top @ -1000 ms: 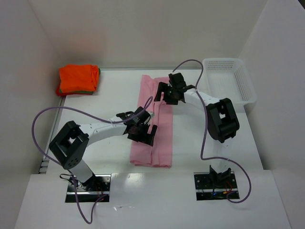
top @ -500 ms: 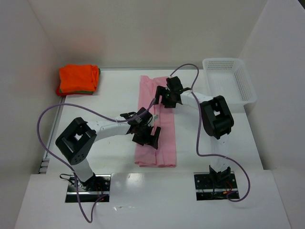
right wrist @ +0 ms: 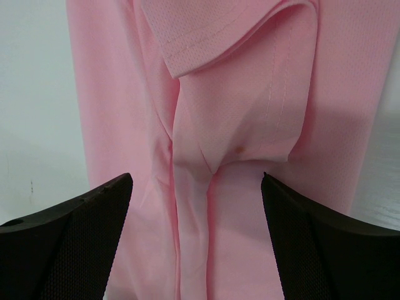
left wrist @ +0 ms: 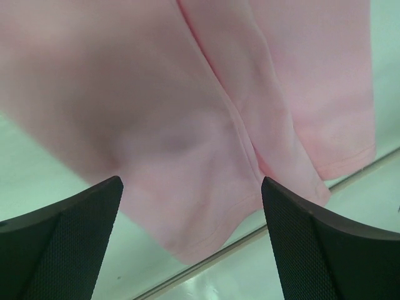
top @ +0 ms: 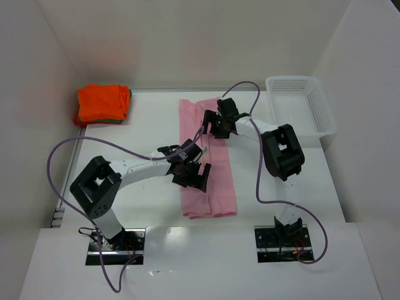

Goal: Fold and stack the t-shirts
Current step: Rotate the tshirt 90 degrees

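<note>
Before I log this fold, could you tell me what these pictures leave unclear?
- Top view: the left gripper and right gripper cover the pink t-shirt's middle.
- Top view: the orange t-shirt hides whatever lies beneath; only a green and a red edge show.
- Left wrist view: the pink cloth is blurred close up, and the frame's top edge cuts it off.

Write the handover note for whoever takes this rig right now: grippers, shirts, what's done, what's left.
Left gripper: open, holding nothing, over the near half of the pale pink cloth t-shirt.
Right gripper: open, holding nothing, over its far half.
Pink t-shirt: mid-table, folded lengthwise into a long strip.
Bright orange folded t-shirt: far left corner, atop a green and a red edge.
Done: lengthwise folds; orange stacked.
Left: fold the pink strip crosswise, put it on the stack.
</note>
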Motion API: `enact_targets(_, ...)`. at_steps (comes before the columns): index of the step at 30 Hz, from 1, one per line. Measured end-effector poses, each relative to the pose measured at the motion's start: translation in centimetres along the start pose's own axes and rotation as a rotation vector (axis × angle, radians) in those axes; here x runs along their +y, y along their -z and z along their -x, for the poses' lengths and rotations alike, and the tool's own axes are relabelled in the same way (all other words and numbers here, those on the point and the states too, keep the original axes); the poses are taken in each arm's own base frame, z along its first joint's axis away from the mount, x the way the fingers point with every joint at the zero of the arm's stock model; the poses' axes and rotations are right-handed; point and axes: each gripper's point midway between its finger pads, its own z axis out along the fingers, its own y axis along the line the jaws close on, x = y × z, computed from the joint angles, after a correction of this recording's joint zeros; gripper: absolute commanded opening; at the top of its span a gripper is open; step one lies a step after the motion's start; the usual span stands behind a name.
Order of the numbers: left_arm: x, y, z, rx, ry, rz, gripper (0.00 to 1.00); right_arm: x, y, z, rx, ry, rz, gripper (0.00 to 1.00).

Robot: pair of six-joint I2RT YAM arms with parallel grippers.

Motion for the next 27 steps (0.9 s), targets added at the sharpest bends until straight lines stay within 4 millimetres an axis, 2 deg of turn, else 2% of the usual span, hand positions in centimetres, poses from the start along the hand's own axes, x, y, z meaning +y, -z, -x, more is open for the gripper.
enact_targets(3,0.4,1.8,1.6,-0.085,0.021,0.045,0.99,-0.2,0.3,1.1,-0.019,-0.002,-0.006,0.9)
enact_targets(5,1.0,4.0,3.9,-0.185,0.046,0.067,0.99,-0.4,0.6,2.5,-0.049,-0.004,-0.012,0.9)
enact_targets(6,1.9,6.3,6.9,-0.289,0.083,0.078,0.99,-0.6,0.7,3.0,-0.062,-0.007,-0.018,0.9)
enact_targets(7,2.2,6.9,7.8,-0.321,0.093,0.083,0.99,-1.1,0.9,3.6,-0.075,-0.012,-0.026,0.9)
enact_targets(10,4.4,10.0,12.5,-0.461,0.152,0.103,0.99,-1.7,1.1,4.2,-0.095,-0.018,-0.05,0.86)
enact_targets(13,5.6,12.1,15.4,-0.557,0.165,0.107,0.99,-2.2,1.2,4.7,-0.112,-0.021,-0.074,0.85)
enact_targets(16,6.1,13.1,17.0,-0.611,0.157,0.094,0.99,-2.2,1.4,5.3,-0.124,-0.014,-0.084,0.74)
enact_targets(20,6.3,13.2,17.6,-0.631,0.159,0.053,0.99,-2.1,1.4,5.5,-0.131,-0.008,-0.082,0.63)
enact_targets(24,6.4,12.6,17.3,-0.62,0.161,0.014,0.99,-2.2,1.1,5.4,-0.124,-0.009,-0.085,0.61)
enact_targets(27,5.8,11.9,16.8,-0.597,0.147,-0.036,0.99,-2.4,0.7,5.2,-0.117,-0.011,-0.089,0.61)
